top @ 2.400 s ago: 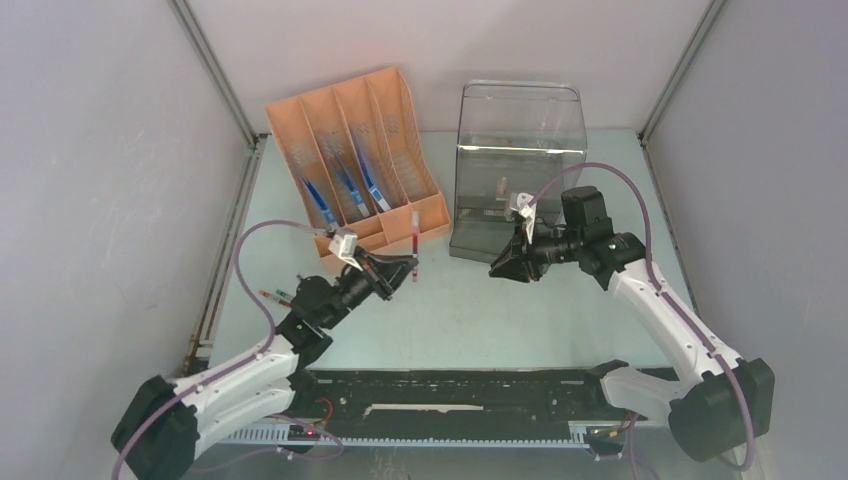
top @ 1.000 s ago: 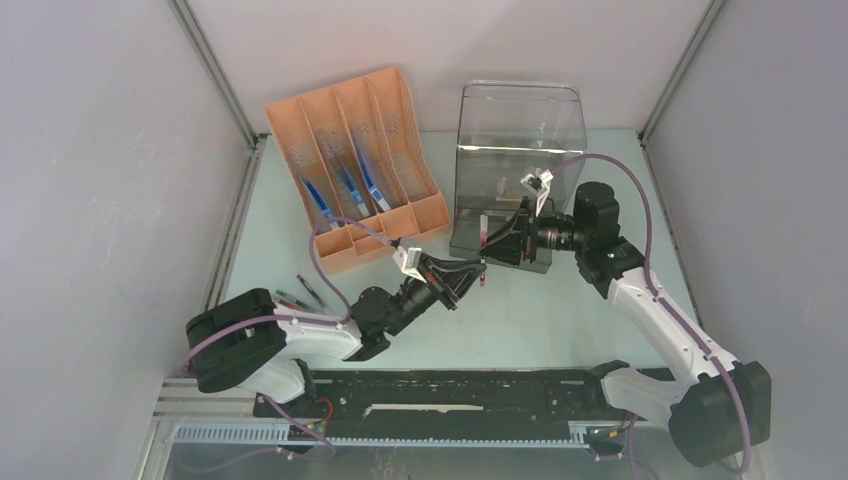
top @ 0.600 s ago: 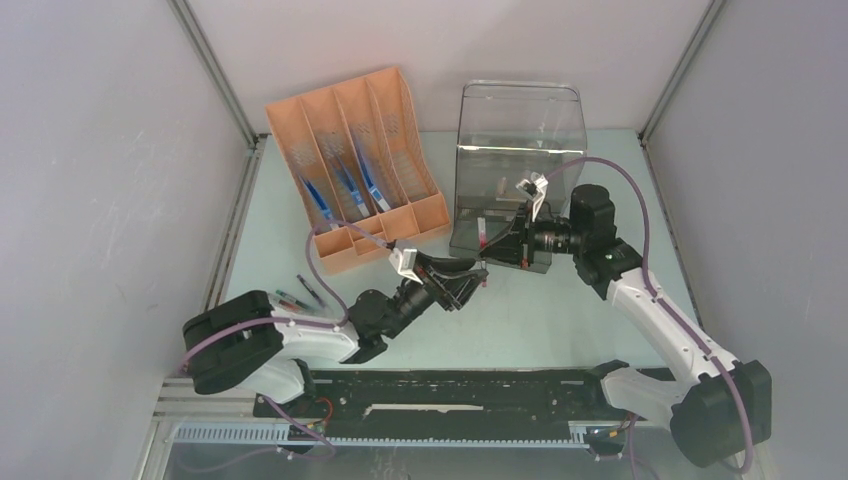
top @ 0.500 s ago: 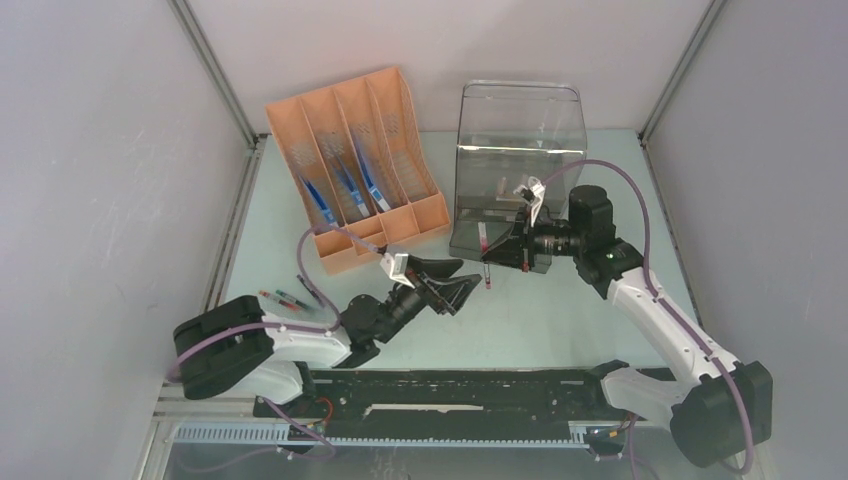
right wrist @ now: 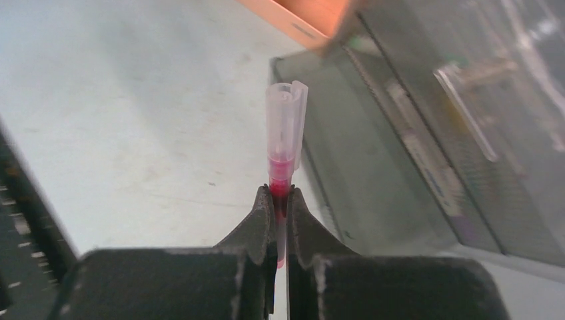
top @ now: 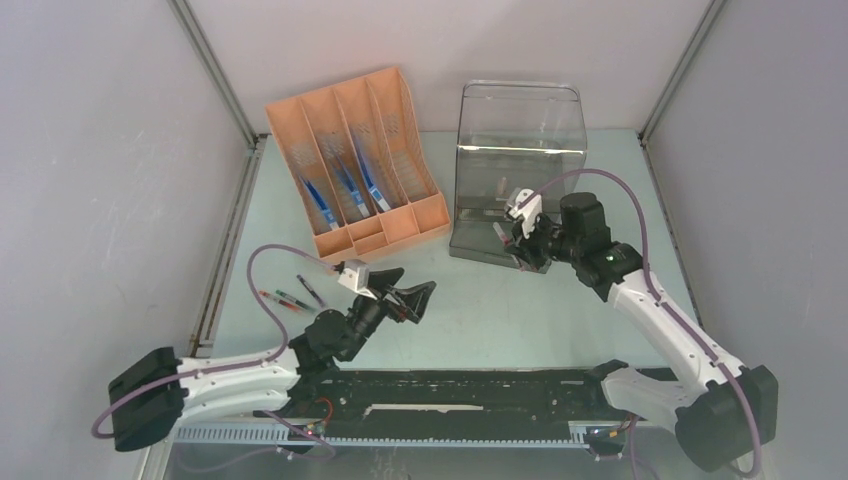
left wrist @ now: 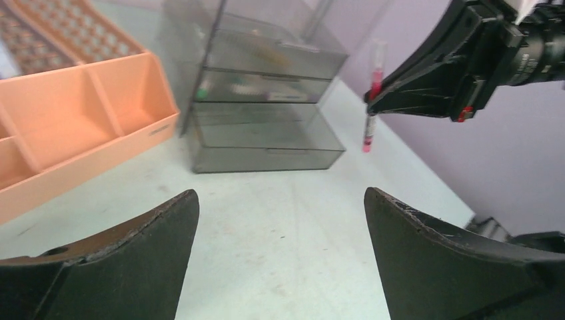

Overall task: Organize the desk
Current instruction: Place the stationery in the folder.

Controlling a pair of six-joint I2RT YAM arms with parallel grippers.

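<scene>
From the top camera, my left arm lies low and stretched forward from its base. The left hand (top: 414, 284) is spread wide with nothing in it, hovering over the surface (top: 520, 320). My right arm reaches in from the far right, elbow bent, and the right hand (top: 506, 238) is clamped on a red pen (top: 498, 232). The pale green surface runs under both arms between grey walls and metal frame rails, with a black rail strip (top: 450, 395) just behind the left hand, by the arm bases. An orange organizer (top: 355, 160) stands ahead and to the left of the left hand, with blue pens (top: 345, 188) in its slots. A clear drawer unit (top: 520, 140) stands right in front of the right hand. Loose pens (top: 290, 297) lie on the surface behind and to the left of the left hand.

Through the left wrist camera, both dark fingers (left wrist: 113, 260) sit far apart with only bare surface between them. The organizer's low front compartments, ahead and to the left, hold nothing I can see. The drawer unit is straight ahead, its contents blurred. The right hand enters from the upper right, holding the pen upright above the surface.

On the right wrist camera, the jaws are pinched tight on the pen's red barrel, its clear cap pointing away from the hand. The drawer unit sits just right of the fingertips, and a corner of the organizer lies beyond.
</scene>
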